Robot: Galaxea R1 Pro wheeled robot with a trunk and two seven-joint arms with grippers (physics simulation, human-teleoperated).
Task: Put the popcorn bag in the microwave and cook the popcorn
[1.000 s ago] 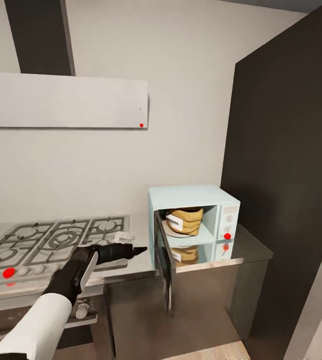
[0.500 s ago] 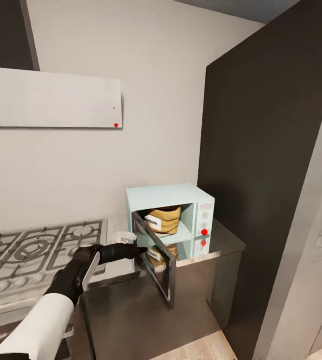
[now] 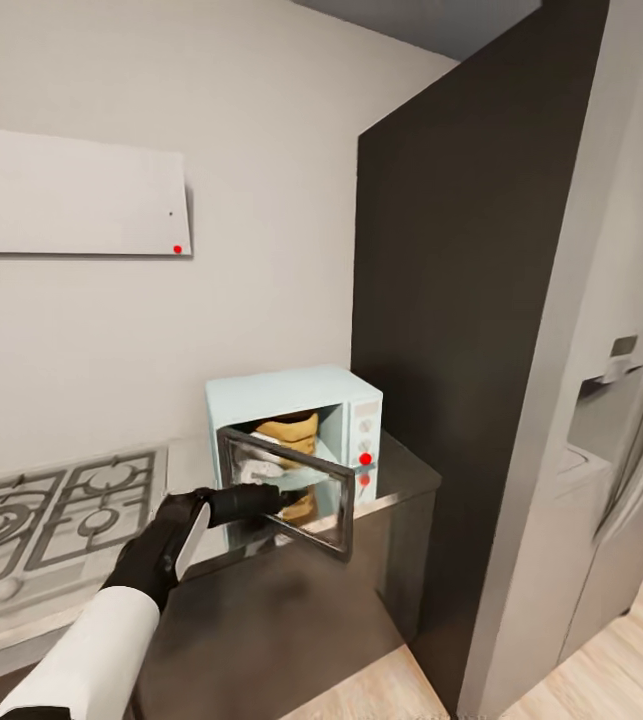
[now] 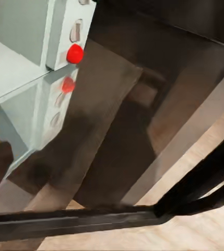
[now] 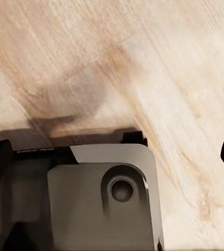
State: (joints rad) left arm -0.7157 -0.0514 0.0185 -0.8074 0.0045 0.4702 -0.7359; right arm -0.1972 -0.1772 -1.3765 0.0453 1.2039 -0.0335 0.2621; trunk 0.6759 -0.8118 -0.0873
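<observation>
left fingers (image 3: 279,497): against microwave door (image 3: 291,490), gap can't tell | right fingers: spread can't tell

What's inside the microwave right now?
The popcorn bag sits inside the microwave; its top shows above the half-closed door. Its lower part is behind the door glass, and its contents cannot be seen.

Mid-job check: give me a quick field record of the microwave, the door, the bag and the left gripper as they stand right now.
microwave: pale blue, on the countertop beside a dark tall panel
door: dark glass door partly open, swung well toward closed
popcorn bag: tan sack inside the cavity, partly hidden by the door
left gripper: tip at the door's outer face; contact not certain
red button: on the right side panel, also seen at
next step (judgement): probably finish pushing the door closed
</observation>
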